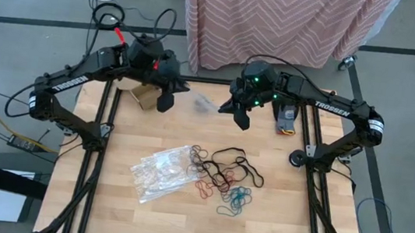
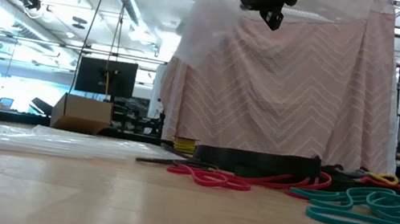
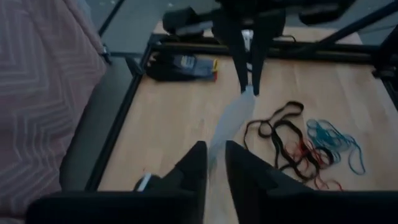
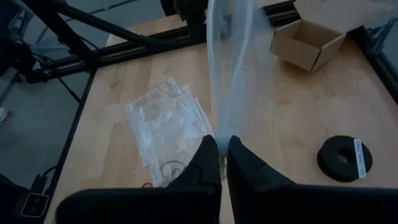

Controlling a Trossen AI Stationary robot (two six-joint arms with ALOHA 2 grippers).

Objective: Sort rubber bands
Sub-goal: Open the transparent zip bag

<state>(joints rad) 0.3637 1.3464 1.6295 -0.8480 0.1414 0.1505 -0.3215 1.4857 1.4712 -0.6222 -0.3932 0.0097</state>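
Observation:
The rubber bands (image 1: 221, 173) lie loose on the wooden table, right of the middle: black loops, with red and teal ones nearer the front (image 2: 363, 206). Neither gripper touches them. Both arms are raised over the table's far part with one clear plastic bag (image 1: 202, 104) spanning between them. My left gripper (image 3: 216, 158) is open, and the bag (image 3: 233, 115) runs out from between its fingers. My right gripper (image 4: 222, 144) is shut on the bag's other end. In the low view the bag (image 2: 206, 24) hangs high above the table. My left gripper has its two fingers standing apart on either side of the bag's near end (image 3: 217, 146); I cannot tell whether they still touch it. My right gripper pinches the bag's end (image 4: 222, 132) between its two fingers, slanting down from the table's right. The bag stretches away toward the left arm, lifted clear of the table.
A heap of clear plastic bags (image 1: 160, 172) lies left of the bands. An open cardboard box (image 1: 143, 93) sits at the far left, a black round disc (image 1: 297, 158) at the right. A striped cloth (image 1: 281, 23) hangs beyond the far edge.

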